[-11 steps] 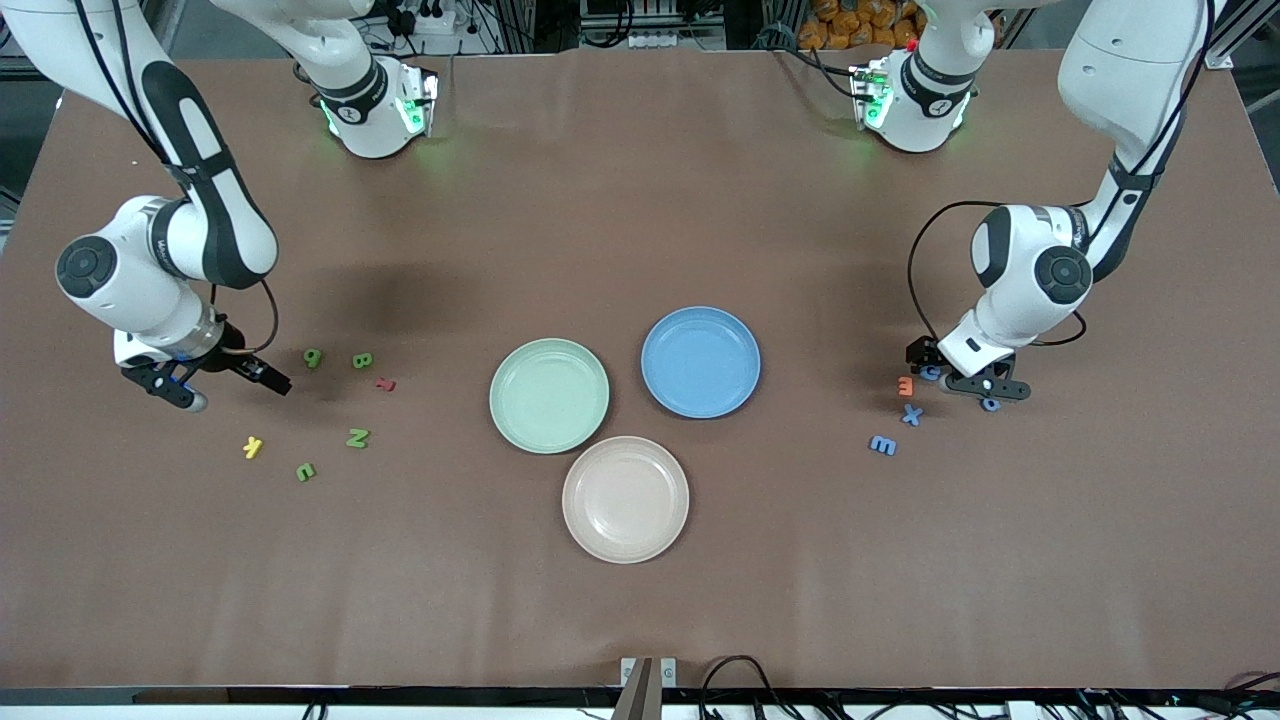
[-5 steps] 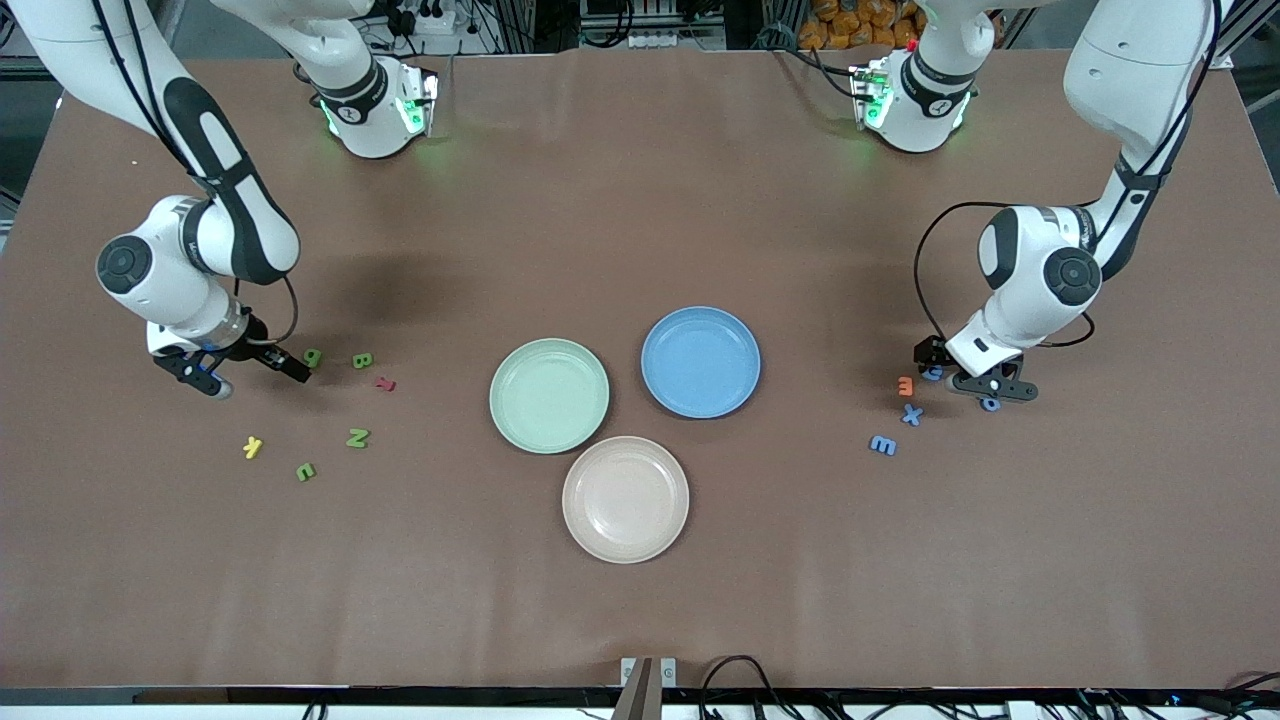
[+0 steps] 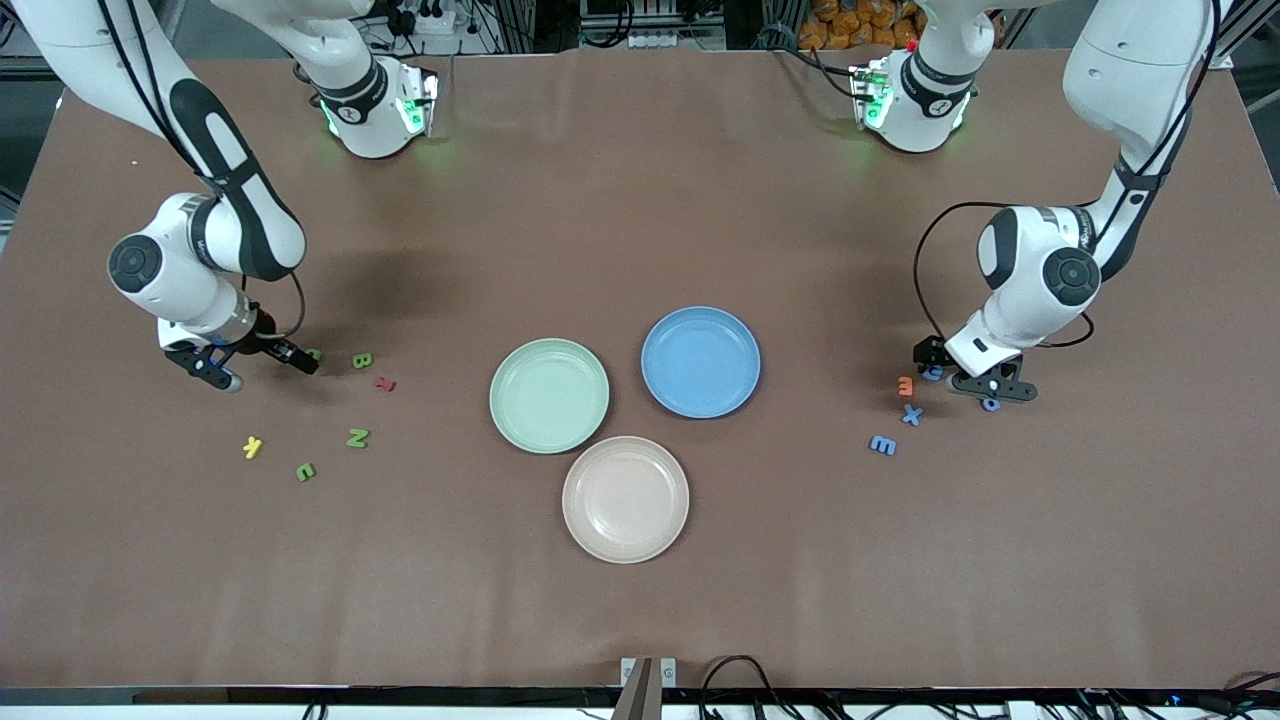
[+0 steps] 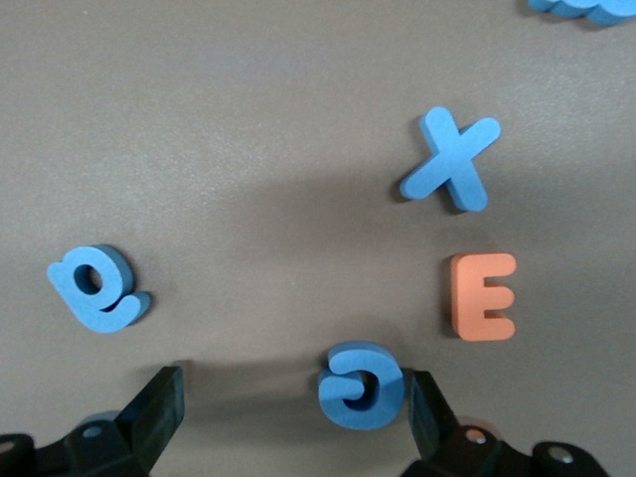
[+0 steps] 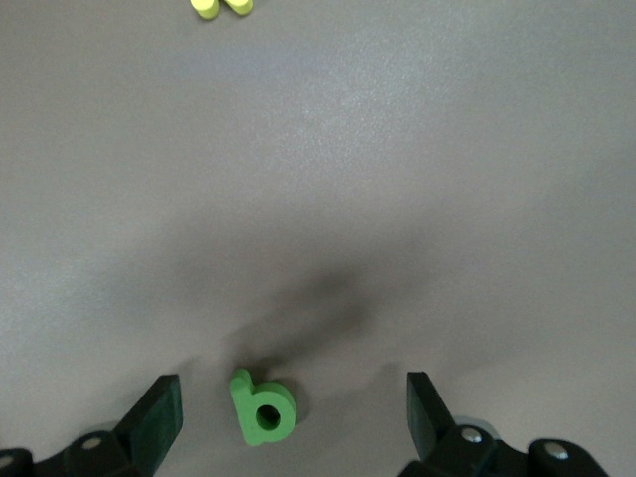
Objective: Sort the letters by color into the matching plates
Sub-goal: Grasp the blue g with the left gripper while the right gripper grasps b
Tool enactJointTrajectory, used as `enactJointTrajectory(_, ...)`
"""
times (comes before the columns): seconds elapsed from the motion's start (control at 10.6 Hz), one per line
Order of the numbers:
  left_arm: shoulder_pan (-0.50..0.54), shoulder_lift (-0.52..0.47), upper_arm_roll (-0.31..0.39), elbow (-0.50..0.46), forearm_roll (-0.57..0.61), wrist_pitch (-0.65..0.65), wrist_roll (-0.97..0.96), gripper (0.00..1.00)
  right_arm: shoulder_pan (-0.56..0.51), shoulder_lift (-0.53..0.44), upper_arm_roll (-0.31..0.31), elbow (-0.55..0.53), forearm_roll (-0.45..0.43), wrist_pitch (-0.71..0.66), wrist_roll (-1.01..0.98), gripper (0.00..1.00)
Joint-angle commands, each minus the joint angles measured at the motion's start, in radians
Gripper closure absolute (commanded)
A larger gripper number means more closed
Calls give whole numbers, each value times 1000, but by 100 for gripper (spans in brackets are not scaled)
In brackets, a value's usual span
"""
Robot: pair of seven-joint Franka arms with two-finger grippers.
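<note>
Right wrist view: spread right pincer (image 5: 288, 417) straddles green letter (image 5: 262, 407), lower frame; left pincer (image 4: 293, 417) spread around blue letter (image 4: 362, 386). Likely light, stiff foam; grip flat sides.

This is a robotics lab. 2 white robot arms (image 3: 200, 240) are bolted to a large surface (image 3: 640, 600) under a plain brown cover, their bases (image 3: 375, 110) glowing with green status lights. Cables (image 3: 735, 675), power strips (image 3: 425, 15) and metal framing crowd the edges.
</note>
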Motion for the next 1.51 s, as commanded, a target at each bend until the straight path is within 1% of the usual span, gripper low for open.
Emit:
enactJointTrajectory(0.0, -24, -1, 4, 1, 22, 4, -47, 0, 1, 4, 6, -15, 16, 15, 7, 0)
enactJointTrajectory(0.09, -24, -1, 4, 1, 23, 4, -45, 0, 4, 7, 6, -14, 16, 15, 7, 6)
enactJointTrajectory(0.19, -24, -1, 4, 1, 22, 4, -38, 0, 6, 8, 8, -14, 16, 15, 7, 9)
enactJointTrajectory(0.28, -21, -1, 4, 1, 23, 4, -37, 8, 12, 13, 8, -14, 16, 15, 7, 15)
enactJointTrajectory(0.38, -20, -1, 4, 1, 22, 1, -51, 67, 12, 14, 8, -14, 16, 15, 7, 21)
enactJointTrajectory(0.47, -17, -1, 5, 2, 20, 1, -47, 100, 12, 16, 8, -14, 16, 15, 7, 23)
enactJointTrajectory(0.85, -17, -6, 5, 2, 20, 1, -53, 100, 27, 25, 8, -15, 16, 15, 7, 36)
enactJointTrajectory(0.94, -17, -6, 5, 2, 20, 1, -54, 100, 27, 25, 8, -15, 16, 15, 7, 42)
enactJointTrajectory(1.13, -18, -11, 5, 5, 20, 1, -59, 100, 27, 25, 8, -17, 16, 13, 7, 60)
enactJointTrajectory(1.32, -15, -20, 2, 16, 20, 1, -61, 100, 27, 25, 8, -17, 16, 13, 9, 69)
enactJointTrajectory(1.41, -15, -34, 1, 30, 20, 1, -57, 100, 27, 25, 8, -17, 16, 13, 7, 71)
